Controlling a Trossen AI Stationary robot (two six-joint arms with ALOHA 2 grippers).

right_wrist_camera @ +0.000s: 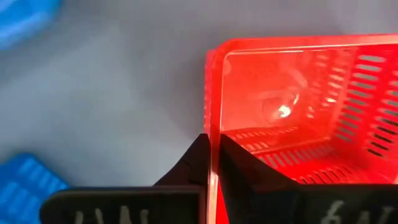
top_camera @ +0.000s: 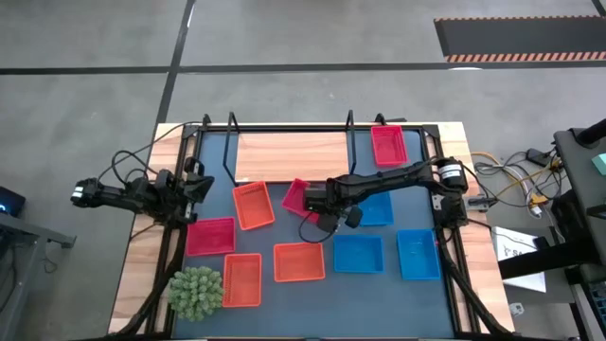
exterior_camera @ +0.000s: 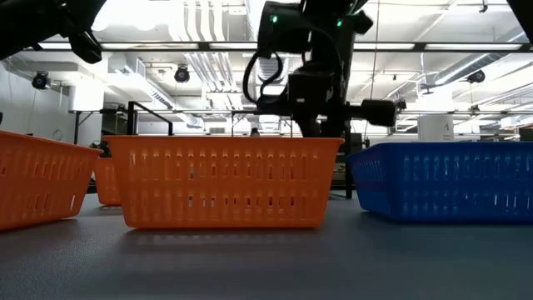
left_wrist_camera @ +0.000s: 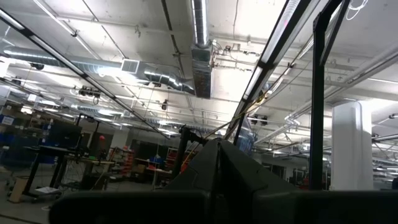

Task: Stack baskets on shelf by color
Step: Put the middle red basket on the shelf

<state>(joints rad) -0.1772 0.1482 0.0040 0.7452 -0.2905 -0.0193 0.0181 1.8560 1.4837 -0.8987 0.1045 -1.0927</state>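
My right gripper [top_camera: 309, 200] reaches in from the table's right to mid-mat and is shut on a red basket [top_camera: 295, 196] that sits skewed beside an orange basket [top_camera: 253, 206]. The right wrist view shows that red basket [right_wrist_camera: 298, 106] from above, over the mat. The wooden shelf [top_camera: 292, 156] stands along the far edge with another red basket [top_camera: 388, 145] resting on the mat just past its right end. My left gripper [top_camera: 201, 188] hovers at the mat's left edge, shut and holding nothing; its wrist view shows the ceiling and the room beyond. In the low view the right arm [exterior_camera: 312, 79] comes down behind an orange basket [exterior_camera: 223, 179]. My right gripper holds the red basket by its right-hand wall's rim [right_wrist_camera: 215, 140]. One finger [right_wrist_camera: 244, 169] is inside the basket and the other [right_wrist_camera: 194, 163] outside. The fingers come from above, pointing down. The basket still rests on the mat.
On the dark-blue mat lie a third red basket [top_camera: 210, 236], three orange baskets [top_camera: 242, 279] [top_camera: 299, 262] and three blue baskets [top_camera: 359, 254] [top_camera: 418, 254] [top_camera: 379, 210], the last partly under my right arm. A green spiky ball [top_camera: 196, 292] sits at the near left corner.
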